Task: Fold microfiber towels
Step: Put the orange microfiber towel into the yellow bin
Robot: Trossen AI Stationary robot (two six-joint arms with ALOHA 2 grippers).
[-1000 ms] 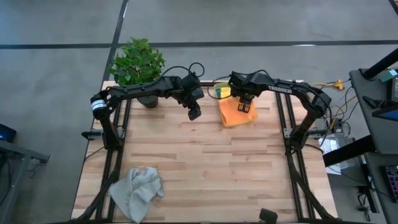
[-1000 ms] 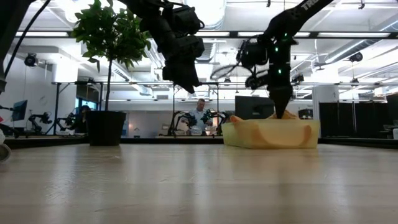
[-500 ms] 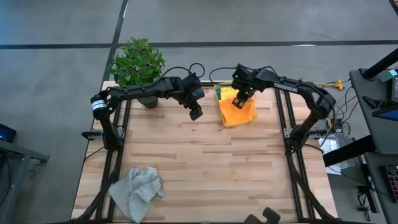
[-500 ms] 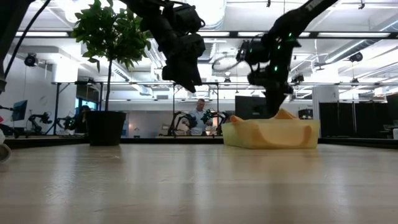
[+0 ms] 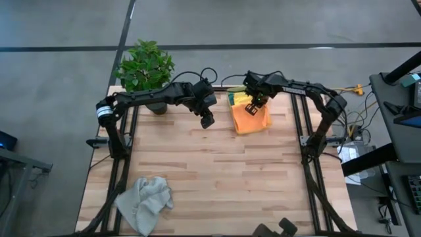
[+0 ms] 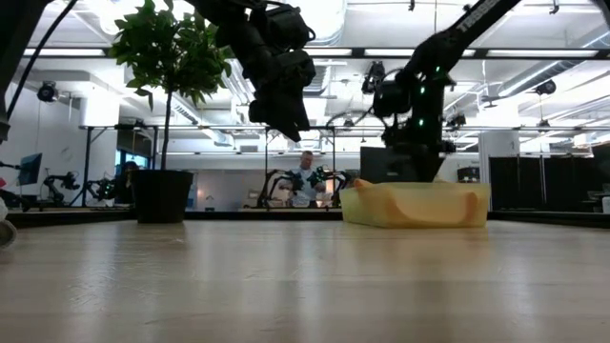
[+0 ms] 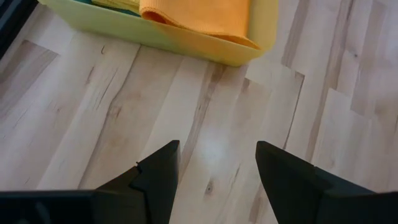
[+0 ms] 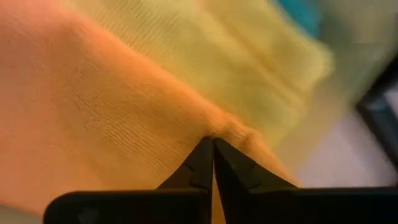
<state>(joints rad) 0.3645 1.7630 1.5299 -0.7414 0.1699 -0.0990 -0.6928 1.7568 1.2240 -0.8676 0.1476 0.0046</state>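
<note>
A: How far along is the folding looking?

B: Partly there, I'd judge. The orange towel [image 5: 251, 118] is lying folded on top in the yellow bin [image 5: 231, 100] at the far side of the table [image 5: 217, 178], with a yellow towel [image 8: 261, 56] and a sliver of teal towel [image 8: 301, 15] sitting beneath it. The grey towel [image 5: 146, 203] is lying crumpled at the near left corner, well apart from the bin, so that one is waiting to be folded.

A: What are the arms doing?

B: The right gripper [image 5: 252, 105] is reaching down into the bin, its fingers pressed together and pinching a ridge of the orange towel near its edge. The left gripper [image 5: 206, 120] is hanging above bare wood just beside the bin, jaws spread and holding nothing.

A: Is any view giving you something the others aren't?

B: The right wrist view is showing the pinch itself and the stacked colours; from above, the arm is covering that spot. The overhead view is the only one showing the grey towel. The level view is hiding the bin's contents behind its wall, but it is showing the left gripper well clear of the tabletop, plus a potted plant [image 6: 164, 105] and a person [image 6: 305, 176] seated far behind.
</note>
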